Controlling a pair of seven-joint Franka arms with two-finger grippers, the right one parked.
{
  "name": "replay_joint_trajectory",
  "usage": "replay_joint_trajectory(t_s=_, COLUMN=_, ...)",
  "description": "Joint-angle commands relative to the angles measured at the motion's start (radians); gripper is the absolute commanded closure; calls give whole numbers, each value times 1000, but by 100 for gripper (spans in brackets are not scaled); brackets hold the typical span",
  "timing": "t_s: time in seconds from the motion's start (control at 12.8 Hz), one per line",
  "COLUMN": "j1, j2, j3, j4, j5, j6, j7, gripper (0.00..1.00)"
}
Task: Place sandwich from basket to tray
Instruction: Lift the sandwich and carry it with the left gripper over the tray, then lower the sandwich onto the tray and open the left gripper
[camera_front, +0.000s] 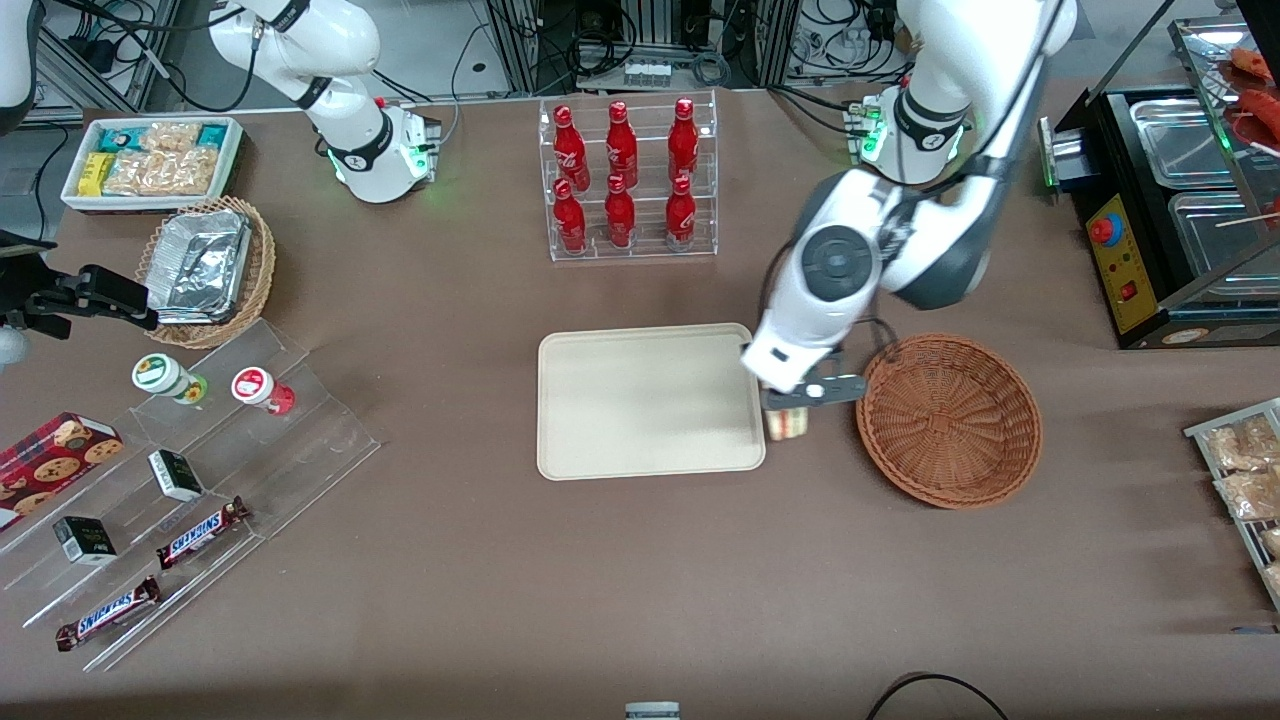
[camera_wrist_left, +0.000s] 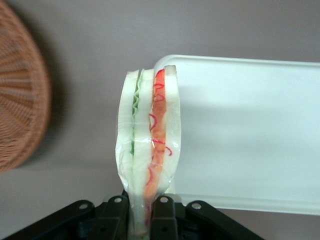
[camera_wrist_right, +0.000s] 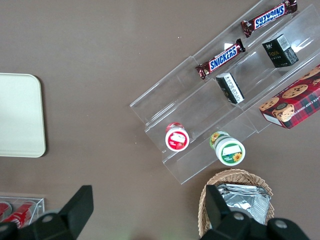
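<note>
The left arm's gripper (camera_front: 790, 400) sits just right of centre in the front view, hanging over the strip of brown table (camera_front: 600, 600) between the tray (camera_front: 560, 440) and the basket (camera_front: 950, 420). Its two black fingers (camera_wrist_left: 116, 215) are clamped on the sandwich (camera_front: 787, 423), and the wrist view makes that plain: the pads pinch the wedge at one end while the rest of it juts away from them, edge-on. White bread outside, a green layer along one side of the filling, red and orange along the other, all under a clear wrap.

The sandwich (camera_wrist_left: 149, 145) is out of the basket (camera_wrist_left: 20, 100), whose woven rim curves past well to the side. The pale corner of the tray (camera_wrist_left: 250, 130) lies right beside the wedge, which overlaps that rounded corner in the wrist view. In the front view the sandwich shows just off the tray's right edge, close to its lower right corner, and not lying on it.

At top centre of the front view, a clear rack (camera_front: 630, 180) holds red bottles.
</note>
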Motion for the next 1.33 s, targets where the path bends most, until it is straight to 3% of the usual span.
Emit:
replay_joint_trajectory(t_s=0.0, j1=-79, j2=133, j3=14, j4=180, j5=-19, j6=-24, j7=-32, gripper=100)
replay_joint_trajectory(t_s=0.55, j1=-162, j2=342, j3=14, j4=403, j5=-19, j6=-18, j7=-78, gripper=100)
replay_joint_trajectory(t_s=1.25, j1=-180, j2=419, j3=-3, j4=420, j5=-41, j6=2, j7=-119, gripper=100)
